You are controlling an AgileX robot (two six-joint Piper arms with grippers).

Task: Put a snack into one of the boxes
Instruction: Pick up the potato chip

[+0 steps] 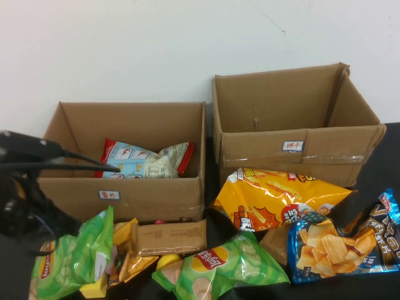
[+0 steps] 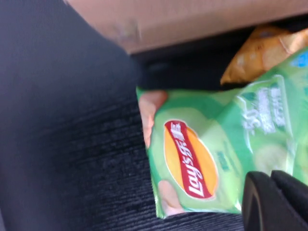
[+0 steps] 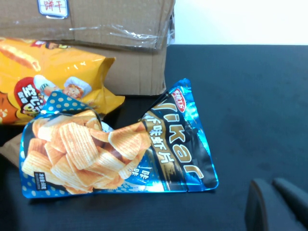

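A green Lay's chip bag [image 1: 75, 256] stands tilted at the front left, its top corner against the front of the low wide cardboard box [image 1: 150, 197], which has a small white label [image 1: 109, 195]. My left arm [image 1: 22, 209] is beside the bag, and its gripper shows in the high view. In the left wrist view my left gripper [image 2: 272, 175] is shut at the near edge of this bag [image 2: 216, 144]. A second green bag [image 1: 225, 265] lies flat at the front centre. My right gripper [image 3: 274, 185] is shut and empty over dark table.
The low box holds a blue-white snack pack [image 1: 140, 161]. The taller taped box [image 1: 300, 134] stands at the right. An orange-yellow bag [image 1: 275, 197] and a blue bag [image 1: 337, 247] lie before it. A brown pack [image 1: 169, 237] and yellow packs lie between the green bags.
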